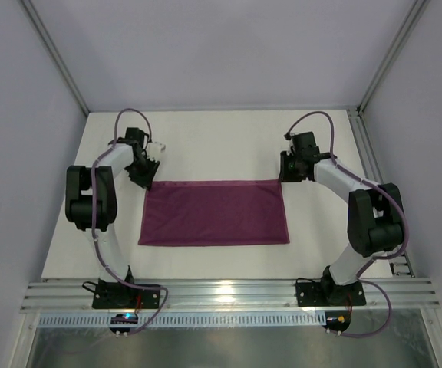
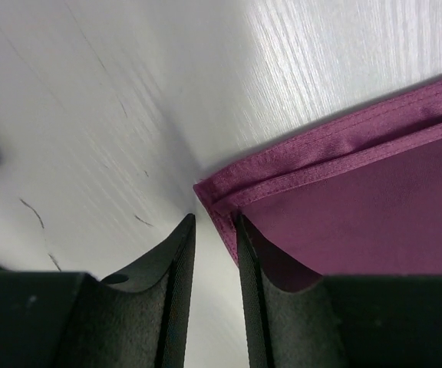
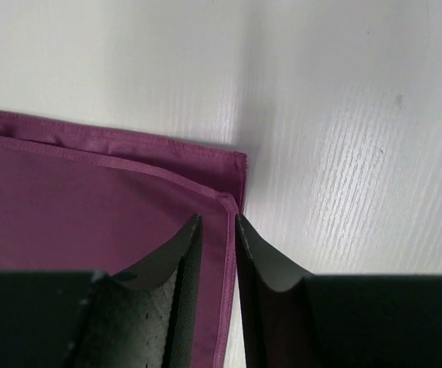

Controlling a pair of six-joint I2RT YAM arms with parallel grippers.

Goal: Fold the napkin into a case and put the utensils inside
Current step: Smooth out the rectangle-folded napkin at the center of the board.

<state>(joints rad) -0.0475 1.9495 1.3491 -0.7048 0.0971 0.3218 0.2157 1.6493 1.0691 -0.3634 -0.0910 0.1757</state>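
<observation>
White wood-grain counter (image 1: 221,146), slick-looking: could let the cloth slide if dragged.

Soft magenta-purple cloth napkin (image 1: 213,213), flat, doubled into a wide rectangle, stretched between the two sets of fingers with its far corners right at the fingertips. Two hems stacked but offset, just ahead of the fingertips in both wrist views. Risk of passing that skew into the next fold and ending with a crooked case. Could also twist or fall open under an uneven lift.

Left fingers (image 2: 176,291) slightly spread, nothing between them, napkin corner against or just beside the cloth-side finger; cannot tell which. Might close on one layer only, or on bare counter.

Right fingers (image 3: 186,268) slightly spread, straddling the side hem, not pinching. Might peel up just the top layer.

Container: no case yet, only an open-sided fold, nothing inside. Ends of what seem to be the utensils in view at the left edge of the left wrist view.
</observation>
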